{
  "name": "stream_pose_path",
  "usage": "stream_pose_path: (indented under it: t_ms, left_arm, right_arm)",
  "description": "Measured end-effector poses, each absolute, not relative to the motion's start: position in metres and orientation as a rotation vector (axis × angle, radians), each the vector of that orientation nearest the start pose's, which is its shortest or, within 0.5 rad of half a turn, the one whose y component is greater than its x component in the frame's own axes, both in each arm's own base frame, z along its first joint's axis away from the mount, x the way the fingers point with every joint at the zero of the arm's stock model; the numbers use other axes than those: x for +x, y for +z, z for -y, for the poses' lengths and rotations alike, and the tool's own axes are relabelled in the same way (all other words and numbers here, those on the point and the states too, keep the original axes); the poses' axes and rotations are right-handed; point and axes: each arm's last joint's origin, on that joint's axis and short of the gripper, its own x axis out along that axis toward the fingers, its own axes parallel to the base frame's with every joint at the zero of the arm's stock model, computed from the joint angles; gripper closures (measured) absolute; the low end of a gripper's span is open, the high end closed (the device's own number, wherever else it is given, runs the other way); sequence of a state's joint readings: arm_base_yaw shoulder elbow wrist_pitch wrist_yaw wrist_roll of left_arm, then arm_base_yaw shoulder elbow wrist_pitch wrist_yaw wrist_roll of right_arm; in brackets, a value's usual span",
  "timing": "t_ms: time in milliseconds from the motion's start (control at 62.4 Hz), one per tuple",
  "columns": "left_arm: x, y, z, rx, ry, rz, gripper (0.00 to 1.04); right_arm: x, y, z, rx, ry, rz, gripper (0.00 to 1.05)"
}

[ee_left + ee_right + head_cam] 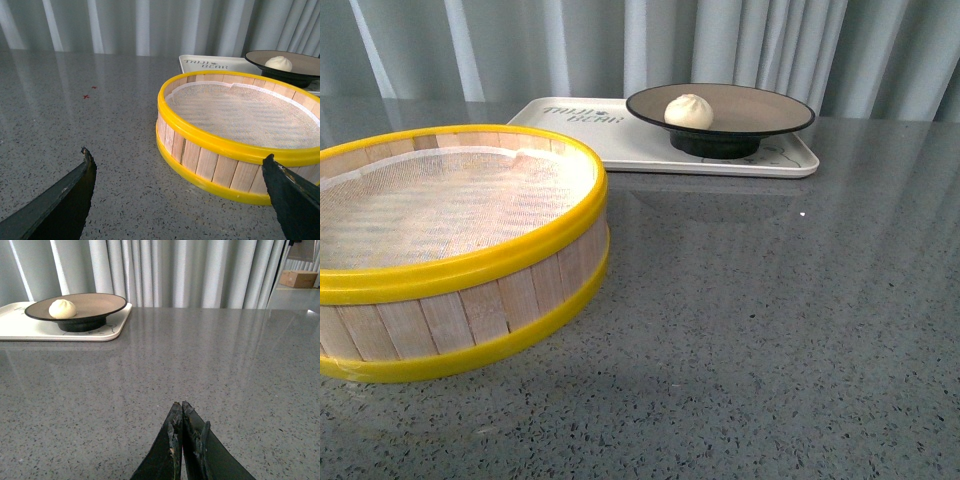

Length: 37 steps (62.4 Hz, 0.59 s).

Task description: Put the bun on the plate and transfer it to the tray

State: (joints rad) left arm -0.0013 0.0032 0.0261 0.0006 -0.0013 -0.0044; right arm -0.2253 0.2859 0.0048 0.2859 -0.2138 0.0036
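Steamer basket (450, 250) at desk's near edge; bun (688, 110) on plate (760, 118) on tray (620, 145), far edge; left end effector (180, 172) released, right end effector (181, 412) clenched, empty.

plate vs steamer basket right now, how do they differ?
The plate is shallow, beige inside with a black rim; the steamer basket has tall wooden-slat walls and yellow rims. The plate holds the bun; the basket shows only a white mesh liner. The plate stands on the tray; the basket sits directly on the table, nearer the front camera. Both are round and upright, neither touched by a gripper.
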Motion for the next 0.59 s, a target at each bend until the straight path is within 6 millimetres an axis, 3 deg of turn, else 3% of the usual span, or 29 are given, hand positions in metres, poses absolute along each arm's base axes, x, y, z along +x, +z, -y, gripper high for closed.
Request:
stream_pose_path:
  t_ms: [353, 593]
  left_arm:
    - [0.096, 0.172, 0.000, -0.004, -0.002, 0.023, 0.07]
    - [0.096, 0.172, 0.000, -0.004, 0.000, 0.023, 0.07]
  right_arm:
    - [0.101, 0.163, 0.000, 0.002, 0.007, -0.028, 1.03]
    - [0.098, 0.165, 0.000, 0.002, -0.002, 0.001, 1.03]
